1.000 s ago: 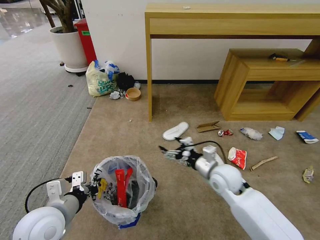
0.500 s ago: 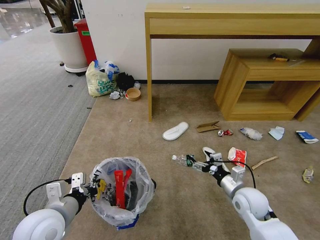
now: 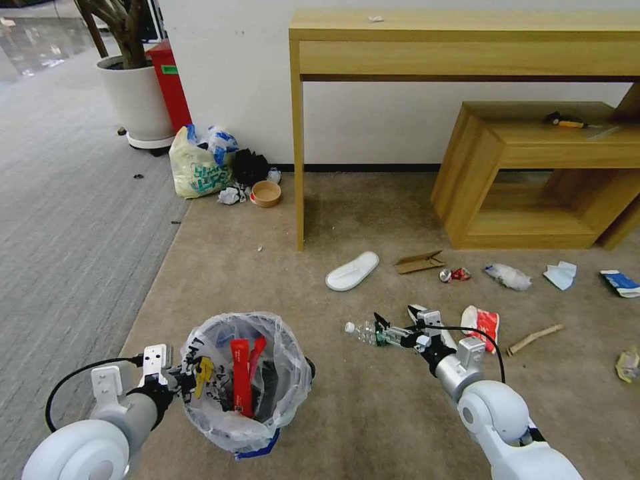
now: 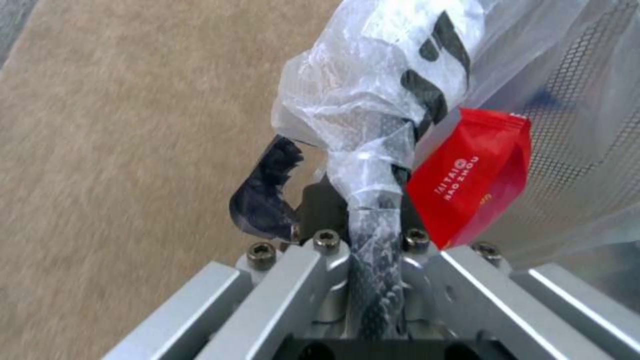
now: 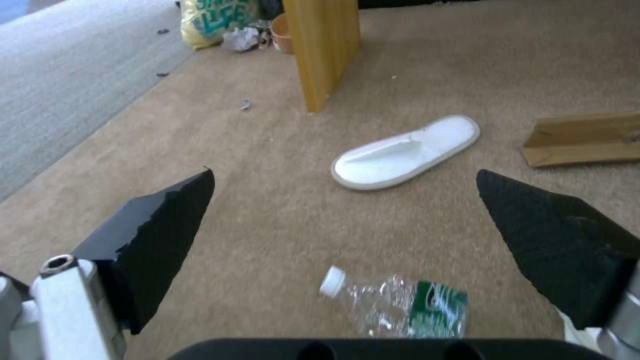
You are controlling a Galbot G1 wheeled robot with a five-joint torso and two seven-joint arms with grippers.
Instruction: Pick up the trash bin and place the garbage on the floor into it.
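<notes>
Right gripper (image 5: 343, 200) wide open above bottle (image 5: 400, 307)

Right end effector (image 3: 381, 329) open-fingered over crushed clear bottle (image 3: 362, 330)

Over the last second the right gripper (image 3: 381, 328) swings back from beside the white slipper (image 3: 352, 271) and lowers, fingers spread, just behind the clear plastic bottle (image 3: 363, 330), while the robot rolls slightly forward.

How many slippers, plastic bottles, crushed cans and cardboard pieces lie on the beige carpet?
White slippers: 2
Plastic bottle: 1
Crushed can: 1
Cardboard piece: 1
Total: 5
</notes>
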